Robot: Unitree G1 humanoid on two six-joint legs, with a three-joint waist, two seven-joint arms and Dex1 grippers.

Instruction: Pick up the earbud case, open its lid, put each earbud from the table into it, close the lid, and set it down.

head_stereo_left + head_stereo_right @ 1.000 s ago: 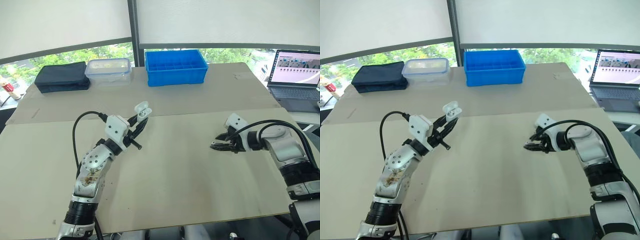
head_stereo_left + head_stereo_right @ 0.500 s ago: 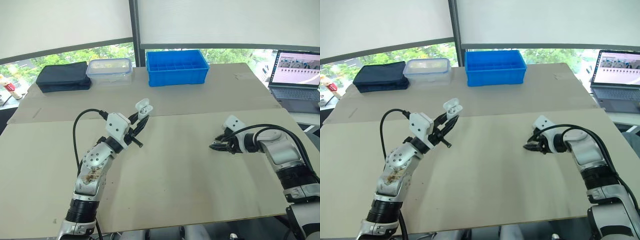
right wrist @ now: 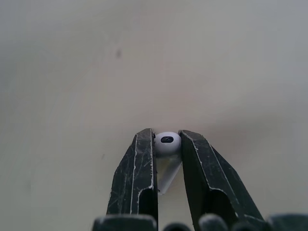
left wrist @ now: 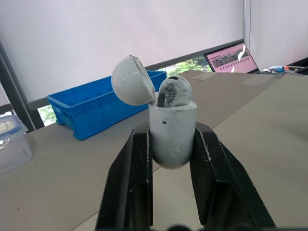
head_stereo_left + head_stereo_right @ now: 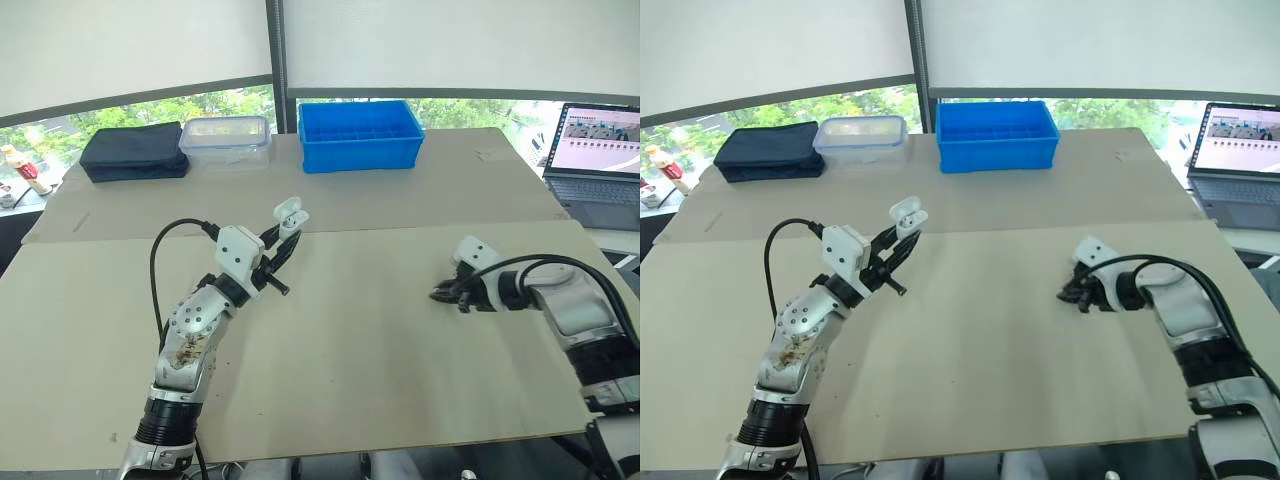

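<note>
Seen from my remote console, the back of the table (image 5: 340,370) carries a dark pouch (image 5: 135,153) at far left. A clear lidded container (image 5: 225,133) sits just beside the pouch and a blue crate (image 5: 358,135) stands to the right of both. Nearer the camera, the left gripper (image 4: 171,132) is raised above the tabletop and clamped on the white earbud case (image 4: 172,126). The case stands upright between the two black fingers, with its lid (image 4: 132,80) hinged open and tipped back. My left wrist view shows one earbud (image 4: 174,90) seated in the case, its rounded head poking above the rim. Well apart on the right side, the right gripper (image 3: 166,134) sits low over the bare tabletop. It is pinched on the second earbud (image 3: 167,141), with the white head caught between the fingertips and the stem running back between the fingers. I cannot tell whether that bud touches the table. At far right an open laptop (image 5: 600,165) shows a lit screen
</note>
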